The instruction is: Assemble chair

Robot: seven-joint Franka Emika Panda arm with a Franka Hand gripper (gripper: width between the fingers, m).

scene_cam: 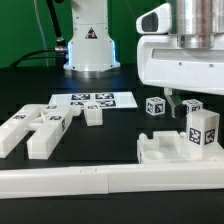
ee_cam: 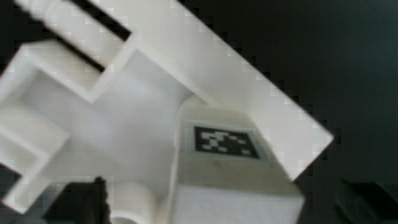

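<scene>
A: Nearest, along the lower edge of the frame, is a long white rail (scene_cam: 60, 180), not a chair part. How far along is the chair?
B: Early, I'd say. Just behind the rail at lower right, the slab (scene_cam: 158, 152) lies flat on the table with one post (scene_cam: 201, 130) upright on its right end. It looks seated, can't confirm it's locked
A: The rest?
B: Not joined. An H-shaped frame lies at left centre with a small block (scene_cam: 92, 116) beside it. Two cubes (scene_cam: 155, 106) sit behind the slab, right of centre. The marker board (scene_cam: 95, 100) is further back, centre
A: Gripper?
B: The gripper (scene_cam: 183, 97) is upper right, just above the post. Jaws are wide open, and I see nothing hanging from it. Most of the build is left, I'd judge
</scene>
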